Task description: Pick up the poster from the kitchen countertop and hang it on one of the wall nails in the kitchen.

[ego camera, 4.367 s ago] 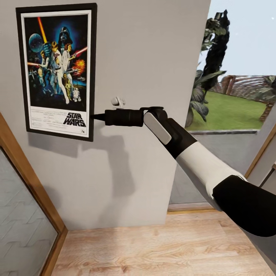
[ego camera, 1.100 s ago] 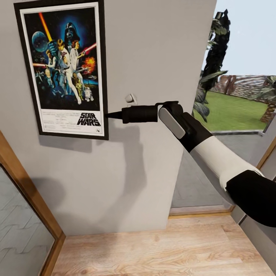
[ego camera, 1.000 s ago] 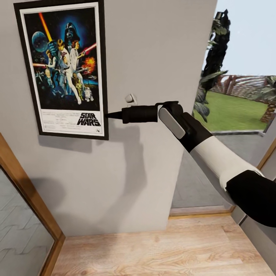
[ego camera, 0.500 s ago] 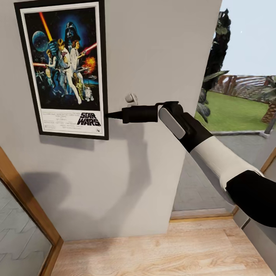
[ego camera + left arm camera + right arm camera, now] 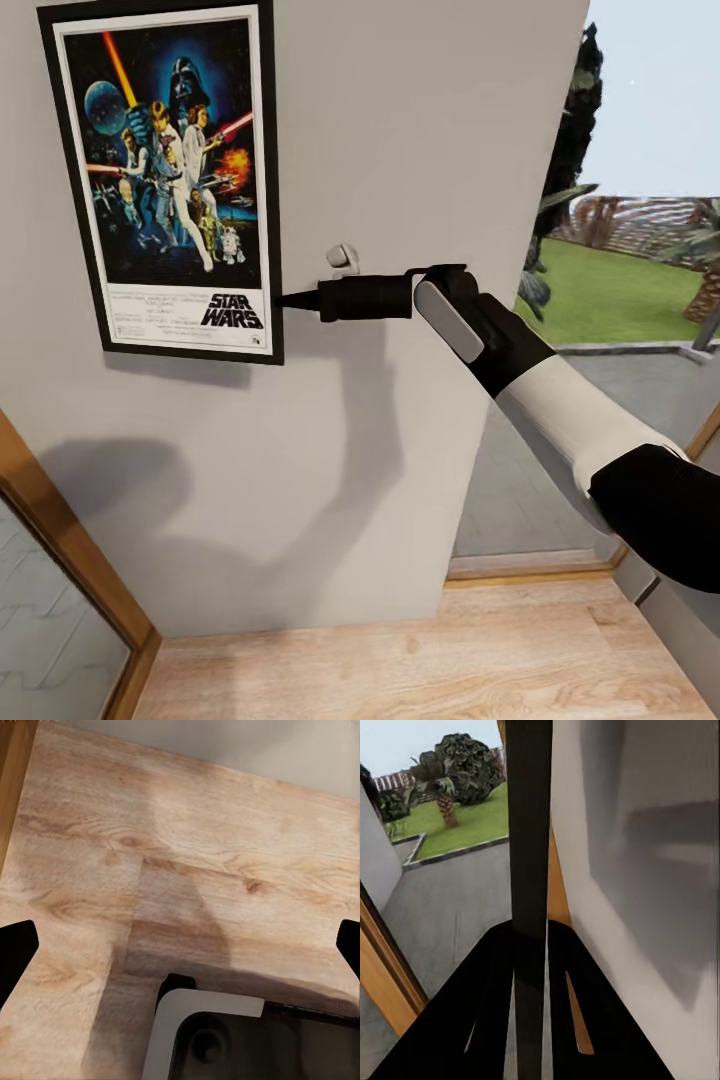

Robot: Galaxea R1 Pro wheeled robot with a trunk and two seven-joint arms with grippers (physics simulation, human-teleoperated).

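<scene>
While right jaws (image 5: 285,299) clamp its frame edge, poster (image 5: 165,170) reads "STAR WARS"; left jaws (image 5: 180,945) spread.

poster (image 5: 172,178) – upright (black-framed), against wall

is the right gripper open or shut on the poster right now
Shut on it: the right gripper pinches the poster at its frame's right edge; the wrist view shows both fingers against the frame.

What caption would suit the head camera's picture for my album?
The right gripper pinches the right edge of the framed Star Wars poster held flat against a grey wall, garden beyond.
</scene>
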